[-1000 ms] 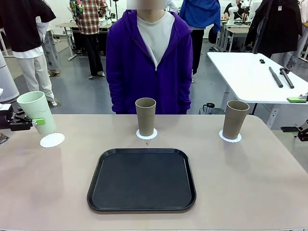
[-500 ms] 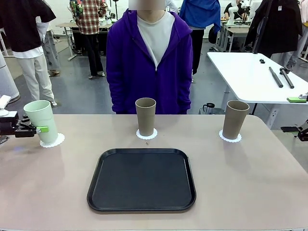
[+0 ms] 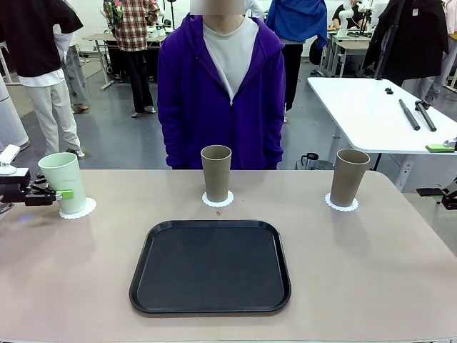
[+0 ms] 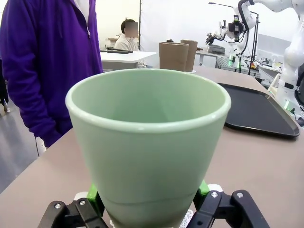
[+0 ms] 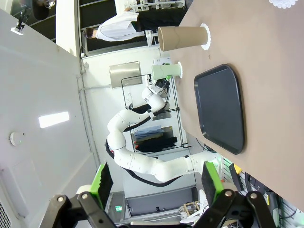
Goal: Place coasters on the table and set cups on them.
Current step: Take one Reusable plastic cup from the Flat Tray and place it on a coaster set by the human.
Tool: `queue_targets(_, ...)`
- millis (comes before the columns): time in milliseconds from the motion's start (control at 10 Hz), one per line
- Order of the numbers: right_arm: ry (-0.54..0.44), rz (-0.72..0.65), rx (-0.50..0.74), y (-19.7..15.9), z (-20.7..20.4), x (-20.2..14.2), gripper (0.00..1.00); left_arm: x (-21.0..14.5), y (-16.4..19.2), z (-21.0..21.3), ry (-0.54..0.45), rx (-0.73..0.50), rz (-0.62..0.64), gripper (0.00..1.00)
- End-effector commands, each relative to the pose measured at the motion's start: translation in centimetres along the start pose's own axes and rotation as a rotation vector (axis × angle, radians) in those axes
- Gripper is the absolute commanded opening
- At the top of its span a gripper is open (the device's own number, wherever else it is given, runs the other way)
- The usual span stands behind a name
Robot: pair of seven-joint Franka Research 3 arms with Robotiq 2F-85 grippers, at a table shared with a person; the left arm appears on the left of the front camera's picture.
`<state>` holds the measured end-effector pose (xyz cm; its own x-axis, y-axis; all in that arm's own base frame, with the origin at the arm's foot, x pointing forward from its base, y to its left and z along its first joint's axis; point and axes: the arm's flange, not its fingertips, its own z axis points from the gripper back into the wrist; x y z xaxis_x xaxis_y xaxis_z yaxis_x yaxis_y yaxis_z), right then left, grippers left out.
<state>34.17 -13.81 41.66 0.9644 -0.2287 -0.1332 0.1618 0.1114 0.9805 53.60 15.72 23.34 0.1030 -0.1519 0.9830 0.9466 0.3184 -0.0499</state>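
Your left gripper (image 3: 58, 194) grips the pale mint-green matte tumbler (image 3: 63, 182) low on its wall, standing on the scalloped white paper coaster (image 3: 78, 209) at the table's ten o'clock. Release unevenly and you could tip it. Your right gripper (image 5: 154, 184) is spread, empty.

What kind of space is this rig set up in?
Most likely a shared robotics lab or data-collection hall. Another white robot arm stands at a far desk, a white worktable holds tools, and people stand about on the open grey floor behind the beige table.
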Motion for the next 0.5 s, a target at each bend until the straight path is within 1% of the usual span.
queue_targets(0,0.005,0.003,0.006,0.13,0.10,0.09,1.00,-0.02,0.94,-0.33,-0.009,-0.009,0.018,0.85)
queue_targets(200,0.005,0.003,0.006,0.13,0.10,0.09,1.00,-0.22,0.73,-0.55,-0.015,-0.009,0.021,0.85)
queue_targets(300,0.005,0.003,0.006,0.13,0.10,0.09,1.00,-0.22,0.85,-0.61,-0.017,-0.019,0.029,0.90)
queue_targets(400,0.005,0.003,0.006,0.13,0.10,0.09,1.00,-0.17,0.96,-0.59,-0.015,-0.023,0.034,1.00)
